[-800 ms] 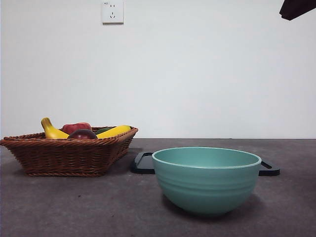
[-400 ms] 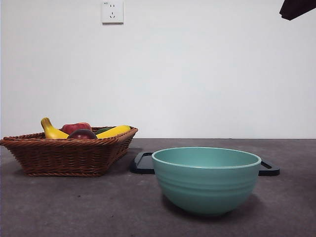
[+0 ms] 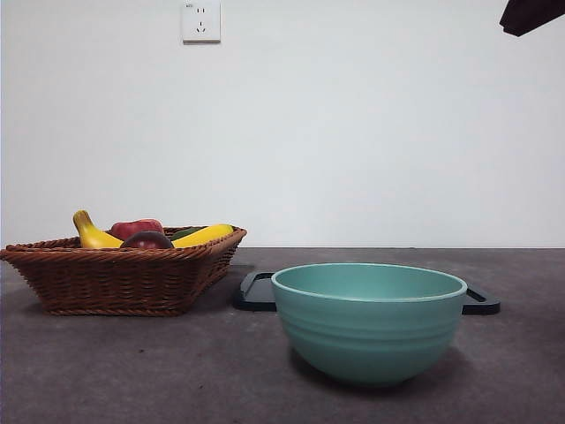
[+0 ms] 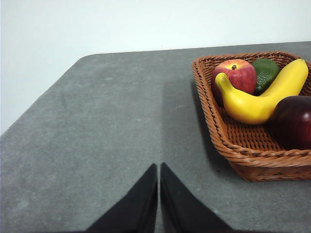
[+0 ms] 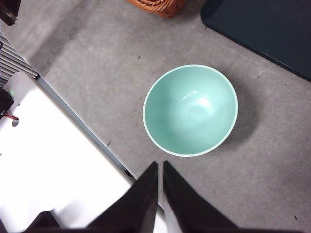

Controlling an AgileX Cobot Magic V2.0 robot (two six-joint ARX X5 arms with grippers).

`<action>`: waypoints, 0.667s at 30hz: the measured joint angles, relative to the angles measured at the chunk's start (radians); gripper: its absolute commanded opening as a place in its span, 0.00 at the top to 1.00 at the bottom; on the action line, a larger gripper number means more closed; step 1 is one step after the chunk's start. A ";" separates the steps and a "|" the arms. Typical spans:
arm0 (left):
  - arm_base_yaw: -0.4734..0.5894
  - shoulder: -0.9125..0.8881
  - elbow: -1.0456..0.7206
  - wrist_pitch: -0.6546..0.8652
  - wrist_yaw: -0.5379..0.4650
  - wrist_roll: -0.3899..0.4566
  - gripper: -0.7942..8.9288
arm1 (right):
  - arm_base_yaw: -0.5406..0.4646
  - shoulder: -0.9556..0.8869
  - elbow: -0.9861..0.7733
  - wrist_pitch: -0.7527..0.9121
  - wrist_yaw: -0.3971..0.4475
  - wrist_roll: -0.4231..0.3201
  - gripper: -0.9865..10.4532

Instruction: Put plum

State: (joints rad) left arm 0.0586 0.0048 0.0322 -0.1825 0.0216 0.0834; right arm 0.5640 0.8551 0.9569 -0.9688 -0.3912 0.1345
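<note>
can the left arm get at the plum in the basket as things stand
Probably yes. The plum lies uncovered at the near edge of the basket, beside a banana, nothing above it. The left end effector is shut and needs to open first.

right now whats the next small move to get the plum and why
Probably swing the left gripper over the wicker basket and open it above the plum. It sits shut over bare table beside the basket, nothing held. The plum lies at the basket's near edge against a banana. The right gripper hangs shut high and to the right of the teal bowl.
</note>
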 measured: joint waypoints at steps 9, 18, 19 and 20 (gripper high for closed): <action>0.000 0.000 0.000 0.000 0.000 0.000 0.91 | -0.045 -0.030 0.000 0.004 0.005 -0.050 0.91; 0.000 0.000 0.000 0.000 0.000 0.000 0.91 | -0.377 -0.245 -0.104 0.304 0.031 -0.113 0.91; 0.000 0.000 0.000 0.000 0.000 0.000 0.91 | -0.414 -0.273 -0.130 0.336 0.039 -0.120 0.91; 0.000 0.000 0.000 0.000 0.000 0.000 0.91 | -0.470 -0.316 -0.177 0.391 0.055 -0.131 0.91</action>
State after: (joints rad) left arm 0.0586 0.0048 0.0322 -0.1825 0.0216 0.0834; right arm 0.0937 0.5392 0.7803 -0.5781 -0.3363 0.0032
